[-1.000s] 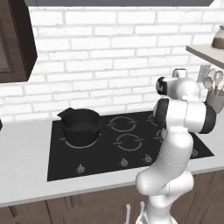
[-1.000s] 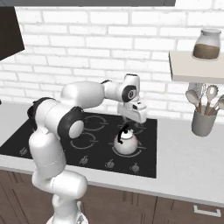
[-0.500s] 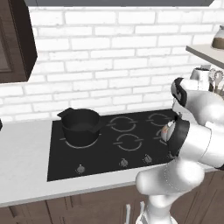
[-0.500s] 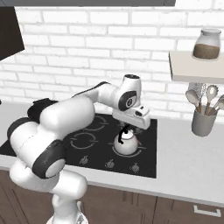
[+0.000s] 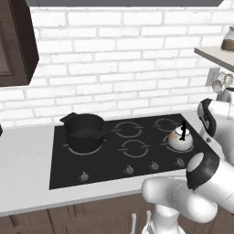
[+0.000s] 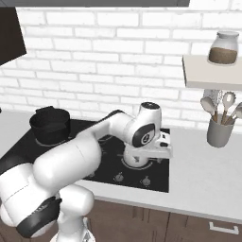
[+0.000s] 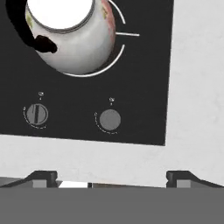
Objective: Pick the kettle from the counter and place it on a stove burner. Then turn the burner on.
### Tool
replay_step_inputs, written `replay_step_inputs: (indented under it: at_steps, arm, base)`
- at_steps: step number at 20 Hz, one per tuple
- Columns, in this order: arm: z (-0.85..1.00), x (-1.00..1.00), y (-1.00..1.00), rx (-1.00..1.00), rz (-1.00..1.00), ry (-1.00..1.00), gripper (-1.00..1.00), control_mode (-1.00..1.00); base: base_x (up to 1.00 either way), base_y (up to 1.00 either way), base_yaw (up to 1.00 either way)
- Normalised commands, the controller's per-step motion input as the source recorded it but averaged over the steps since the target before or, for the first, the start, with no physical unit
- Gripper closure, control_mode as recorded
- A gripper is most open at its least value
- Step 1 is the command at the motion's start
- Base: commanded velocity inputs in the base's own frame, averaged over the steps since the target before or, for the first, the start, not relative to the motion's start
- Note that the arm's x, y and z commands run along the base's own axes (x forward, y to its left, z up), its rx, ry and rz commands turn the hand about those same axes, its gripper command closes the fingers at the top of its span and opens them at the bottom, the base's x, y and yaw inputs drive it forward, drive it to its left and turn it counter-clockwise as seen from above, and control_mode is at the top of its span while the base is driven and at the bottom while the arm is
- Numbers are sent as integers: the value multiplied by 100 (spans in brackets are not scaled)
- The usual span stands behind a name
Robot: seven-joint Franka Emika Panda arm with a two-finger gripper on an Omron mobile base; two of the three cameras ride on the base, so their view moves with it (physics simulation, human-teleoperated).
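**Hand [image 7: 113, 178] above the knob row; kettle [image 7: 70, 39] on the stove burner [image 7: 114, 60]**

1. Hand. Released: the fingertips stand wide apart with nothing between them. It looks down on the front edge of the cooktop [image 5: 114, 157], near the two right-hand knobs.

2. Kettle. It stands upright on the front-right stove burner, apart from the hand, with the ring showing around its base. I judge it small, rigid and light. The domed white-silver shell looks smooth and likely slippery, so I would not pinch the body. The thin black upright handle is the place to take hold, across its width. I cannot tell whether it holds water.

3. Knobs. One knob [image 7: 110, 119] sits below the kettle, and a second knob [image 7: 36, 113] sits beside it, about as far from the cooktop's front edge. I judge the first to serve this burner, though the markings are too small to read. Both are small, round and low, so a grip on them risks slipping.

4. Table [image 5: 27, 173]. Pale slab around the cooktop.

5. Containers.
   - Black pot [image 5: 83, 132] on the left burner. Its inside is dark and I see no contents.
   - Glass jar [image 6: 223, 48] on the wall shelf [image 6: 208, 73], holding something brown.
   - Grey holder [image 6: 220, 133] on the table, holding spoons and similar utensils.
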Motion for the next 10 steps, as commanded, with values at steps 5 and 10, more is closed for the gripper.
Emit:
replay_step_inputs:
  at_steps: [5, 10]
  arm:
    - [-64, 0, -3, 1, 37, 12, -100, -100]
    - [-62, 7, 0, 9, 20, 9, -100, -100]
  base:
    - [0, 0, 0]
    - [0, 0, 0]
